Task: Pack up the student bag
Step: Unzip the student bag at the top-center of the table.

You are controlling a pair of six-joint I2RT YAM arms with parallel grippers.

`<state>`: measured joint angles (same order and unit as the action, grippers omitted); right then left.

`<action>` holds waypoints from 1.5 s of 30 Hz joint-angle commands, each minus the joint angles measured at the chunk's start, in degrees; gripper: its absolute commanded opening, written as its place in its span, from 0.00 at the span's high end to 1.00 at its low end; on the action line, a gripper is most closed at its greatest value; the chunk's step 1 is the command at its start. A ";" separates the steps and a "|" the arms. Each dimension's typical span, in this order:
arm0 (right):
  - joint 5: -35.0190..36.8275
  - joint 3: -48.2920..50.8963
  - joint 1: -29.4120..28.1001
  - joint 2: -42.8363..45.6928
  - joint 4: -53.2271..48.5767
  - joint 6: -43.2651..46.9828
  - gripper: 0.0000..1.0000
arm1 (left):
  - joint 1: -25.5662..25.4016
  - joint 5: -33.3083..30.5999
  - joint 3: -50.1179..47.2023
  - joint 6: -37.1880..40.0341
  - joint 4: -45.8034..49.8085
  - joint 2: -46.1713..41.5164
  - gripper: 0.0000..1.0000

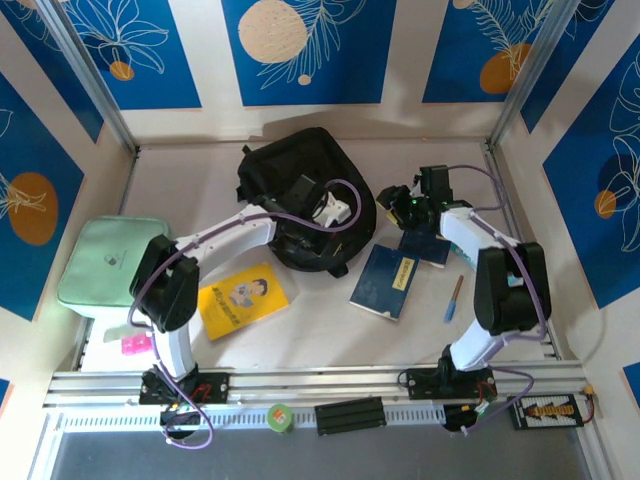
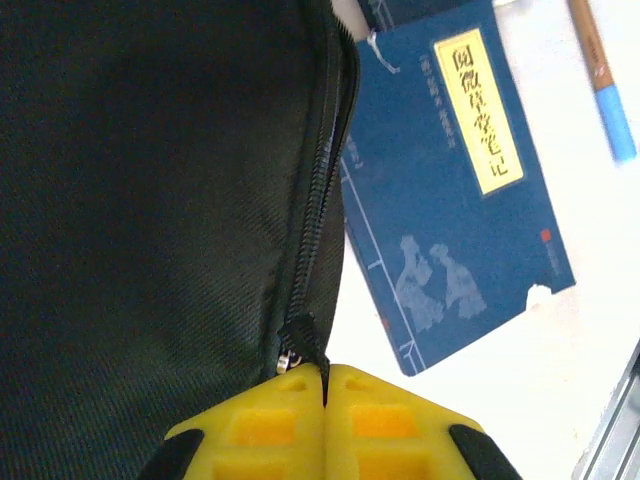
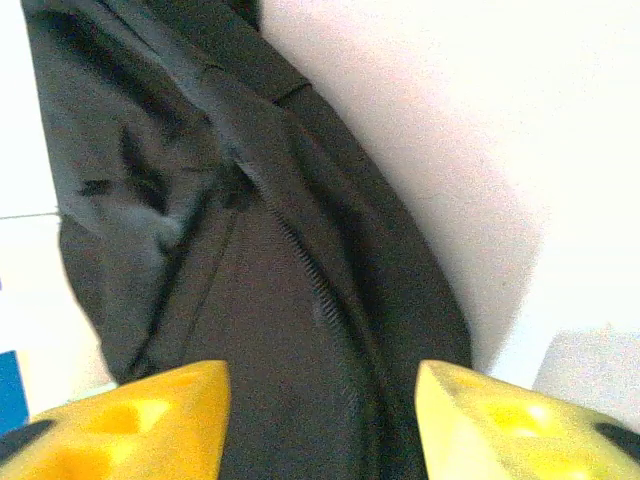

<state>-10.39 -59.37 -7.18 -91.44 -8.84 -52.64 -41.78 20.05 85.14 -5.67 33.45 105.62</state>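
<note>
Pinching the small black zipper pull (image 2: 297,345) with the left gripper (image 2: 325,372), yellow jaws pressed fully together. Hovering close with the right gripper (image 3: 320,390), jaws spread wide and empty, over the large black soft fabric backpack (image 1: 290,155) lying mid-table toward the back wall. Beside it, a blue paperback book (image 2: 450,200). Risks losing the thin tab on a skewed pull, or dragging the unpinned backpack instead of running the zipper.

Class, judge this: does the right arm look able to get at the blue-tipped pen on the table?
Probably yes. The pen lies uncovered beside the blue book, near the right arm's base; the right gripper, open by the student bag, would need to fold back.
</note>
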 commanded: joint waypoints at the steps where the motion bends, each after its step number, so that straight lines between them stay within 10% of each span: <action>1: -0.50 3.10 -0.93 4.80 -5.62 0.07 0.36 | -0.32 1.60 3.11 0.64 0.93 1.35 1.00; 15: -4.46 5.99 -10.85 -0.01 1.71 -16.53 0.30 | -0.31 -1.06 4.75 6.57 9.01 0.99 1.00; 25: 2.99 6.28 -12.90 -3.08 0.17 -17.97 0.78 | -0.30 -11.61 5.56 9.59 17.50 -1.25 1.00; 45: 10.11 10.39 -13.34 -0.30 -0.17 -17.08 0.86 | 0.78 -34.16 5.90 13.67 25.39 -1.91 1.00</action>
<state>-4.21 -50.02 -20.58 -93.12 -6.70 -70.78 -41.85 -8.47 89.36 7.44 56.55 104.05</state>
